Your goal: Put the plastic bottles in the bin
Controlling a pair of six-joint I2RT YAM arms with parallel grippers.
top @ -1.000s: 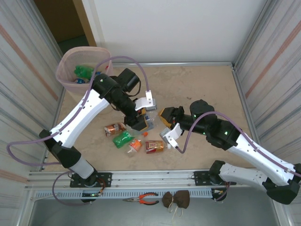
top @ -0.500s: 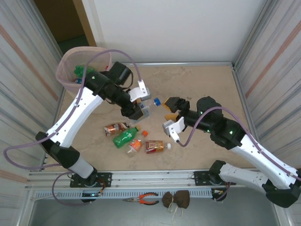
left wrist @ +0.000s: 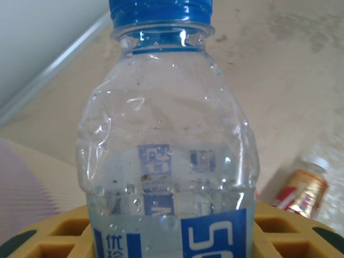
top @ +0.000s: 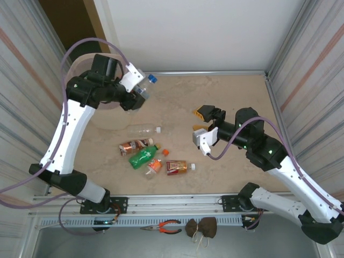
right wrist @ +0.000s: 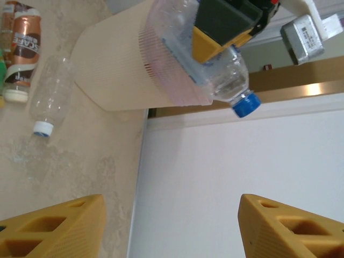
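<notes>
Left gripper (top: 133, 99) swung up toward bin (right wrist: 113, 64), clamped mid-body on blue-cap bottle (left wrist: 166, 150); looks light, crushy, slick. Right gripper (right wrist: 172, 215) apart, empty.

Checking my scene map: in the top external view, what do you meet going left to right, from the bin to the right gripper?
bin → blue-capped bottle held by the left gripper → amber red-labelled bottle → open right gripper
</notes>
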